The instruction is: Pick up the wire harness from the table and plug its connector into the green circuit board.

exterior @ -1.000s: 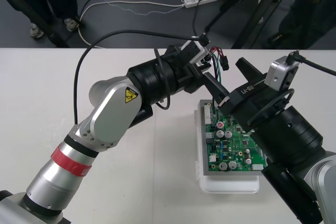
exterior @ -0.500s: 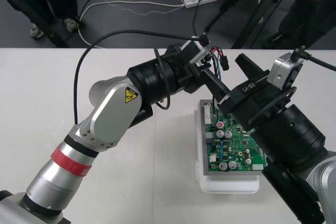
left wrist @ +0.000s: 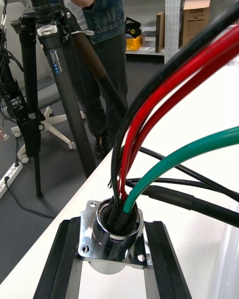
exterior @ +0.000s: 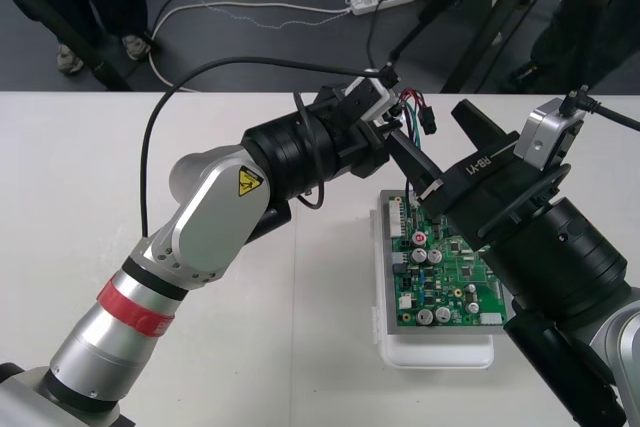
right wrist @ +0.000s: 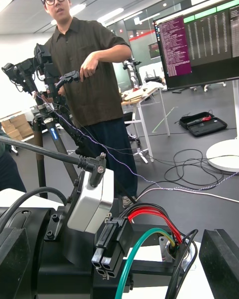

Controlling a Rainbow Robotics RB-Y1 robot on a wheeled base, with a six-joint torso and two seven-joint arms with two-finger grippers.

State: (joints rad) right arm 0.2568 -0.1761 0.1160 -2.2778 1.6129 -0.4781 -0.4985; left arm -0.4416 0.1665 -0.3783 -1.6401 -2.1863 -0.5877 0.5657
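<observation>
Clamping the harness (right wrist: 154, 212) by its socket (left wrist: 110, 239), left hand (left wrist: 112, 225) hangs past the board (exterior: 445, 267), right hand (exterior: 423, 127) wide open around the plug (right wrist: 112, 249).

silver links (exterior: 205, 232) — red ring (exterior: 135, 309), yellow sticker (exterior: 248, 183)

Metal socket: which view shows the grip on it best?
Left wrist view: socket, flange included, clamped in the left gripper. Right wrist view catches part of it beside the plug; in the front view the socket is too small to tell.

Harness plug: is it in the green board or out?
Out. The black plug hangs in the air, clear of the board; the left pincer clamps the socket.
</observation>
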